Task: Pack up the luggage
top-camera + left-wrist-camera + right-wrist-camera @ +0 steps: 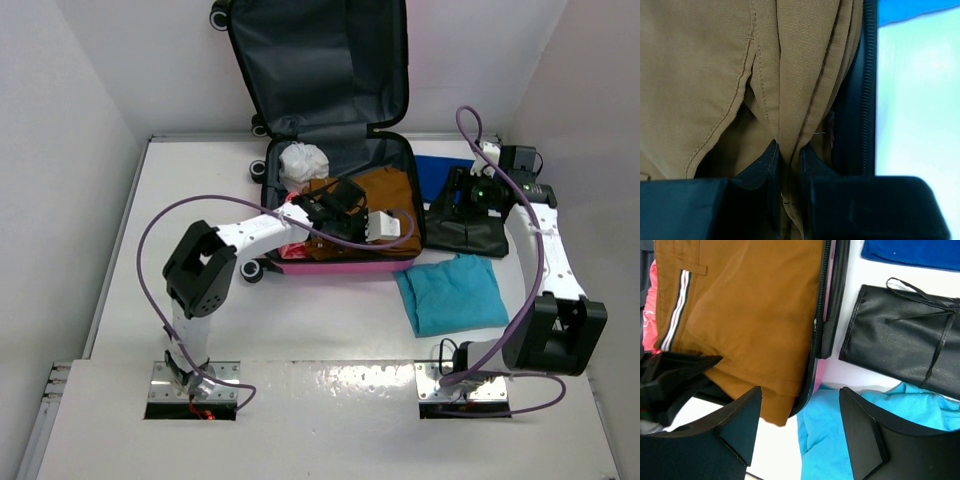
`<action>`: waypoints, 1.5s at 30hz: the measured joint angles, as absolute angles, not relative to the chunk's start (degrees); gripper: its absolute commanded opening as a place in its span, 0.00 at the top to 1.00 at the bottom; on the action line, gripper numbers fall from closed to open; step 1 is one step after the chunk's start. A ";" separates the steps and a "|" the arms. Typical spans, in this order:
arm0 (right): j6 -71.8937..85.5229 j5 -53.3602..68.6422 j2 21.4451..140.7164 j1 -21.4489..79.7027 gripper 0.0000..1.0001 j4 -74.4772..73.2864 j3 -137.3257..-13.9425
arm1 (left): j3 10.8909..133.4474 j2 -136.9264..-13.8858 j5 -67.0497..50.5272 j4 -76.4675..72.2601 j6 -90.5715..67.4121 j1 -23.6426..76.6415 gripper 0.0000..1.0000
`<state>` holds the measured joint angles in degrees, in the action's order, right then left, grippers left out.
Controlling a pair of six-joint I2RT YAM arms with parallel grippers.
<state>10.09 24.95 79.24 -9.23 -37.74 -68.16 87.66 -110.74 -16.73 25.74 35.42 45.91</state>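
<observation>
The hot-pink luggage [340, 266] lies open at the back of the table, its grey-lined lid [320, 60] standing up. Brown trousers [388, 192] lie in it, one corner hanging over the zipper rim [819, 320]. My left gripper [335, 205] is over the luggage and shut on a fold of the brown trousers [715, 65]; its fingers [767, 160] pinch the cloth beside the black zipper rim [867, 85]. My right gripper [458, 195] hovers open and empty just right of the luggage. In its wrist view [800, 400] it is above the trousers [750, 300] and the rim.
A white bundle [303, 160] lies inside the luggage. Right of it lie a dark blue cloth [445, 172], a black pouch with a cord [900, 335] and a teal cloth [452, 293]. White walls enclose the table.
</observation>
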 measured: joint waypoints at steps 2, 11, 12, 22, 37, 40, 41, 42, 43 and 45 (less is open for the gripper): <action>10.15 25.43 79.22 -9.26 0.36 -37.56 -68.16 | 87.57 -111.31 -16.60 24.88 35.44 45.60 1.00; 10.79 27.68 80.14 -4.80 0.39 -36.10 -68.16 | 82.63 -110.91 -17.41 18.46 33.82 42.52 0.66; 10.76 27.79 80.38 -3.84 0.40 -35.99 -68.16 | 81.45 -110.06 -17.93 17.65 33.67 42.04 0.59; 10.50 27.44 84.55 8.49 0.43 -32.95 -67.16 | 77.65 -92.05 -18.37 14.76 20.80 35.70 0.32; 4.03 23.77 87.35 3.92 0.15 -35.48 -63.70 | 78.41 -83.11 -11.66 13.39 4.01 21.85 0.24; 1.83 23.46 78.54 -2.74 0.11 -36.14 -62.48 | 77.56 -83.00 -10.59 13.72 2.66 21.56 0.22; 0.73 22.98 75.16 -4.80 0.09 -36.01 -61.49 | 77.34 -83.00 -10.15 13.80 2.39 21.54 0.22; -0.19 22.41 72.47 -6.11 0.09 -36.42 -60.42 | 77.19 -83.00 -9.61 14.02 2.22 21.50 0.22; -1.17 21.47 69.63 -7.18 0.09 -37.15 -58.92 | 77.08 -83.00 -9.19 14.09 2.04 21.41 0.22; -2.24 19.94 65.93 -8.05 0.09 -38.11 -55.31 | 77.03 -83.00 -8.16 14.09 1.72 21.21 0.22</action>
<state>-2.24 19.94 65.93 -8.05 -38.11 -55.31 77.03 -83.00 -8.16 14.09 1.72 21.21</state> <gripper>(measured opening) 0.906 0.775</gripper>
